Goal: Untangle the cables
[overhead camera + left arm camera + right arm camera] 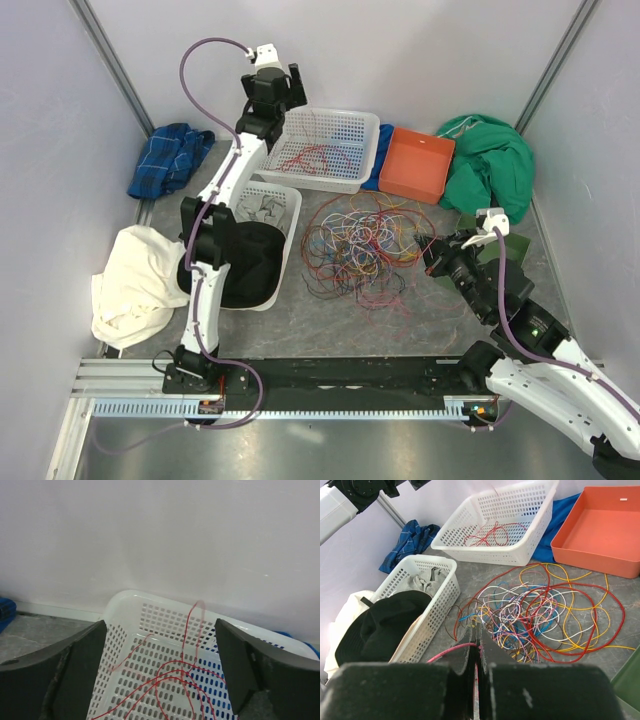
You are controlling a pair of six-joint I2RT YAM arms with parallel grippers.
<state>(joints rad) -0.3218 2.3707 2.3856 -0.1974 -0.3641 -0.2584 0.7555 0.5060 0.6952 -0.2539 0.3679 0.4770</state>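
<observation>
The white basket [150, 615] passes behind both fingers [75, 665] of the left gripper [160, 625] and off the lower edge, red cables [170, 677] with it. A pink strand [447, 651] vanishes behind the closed right gripper [476, 630]; whether pinched, indeterminable.

walls: pale lilac panels [450, 50] | tabletop [330, 325]: grey, mottled | corner posts [108, 50]: perhaps aluminium

Two robot arms [225, 190]; two white baskets [345, 183]; one orange tray [415, 170]; one cable tangle [365, 245]; several separate red cables [312, 157]; one black hat [250, 265]; one blue plaid cloth [170, 158]; one white cloth [135, 285]; one green cloth [490, 160]
</observation>
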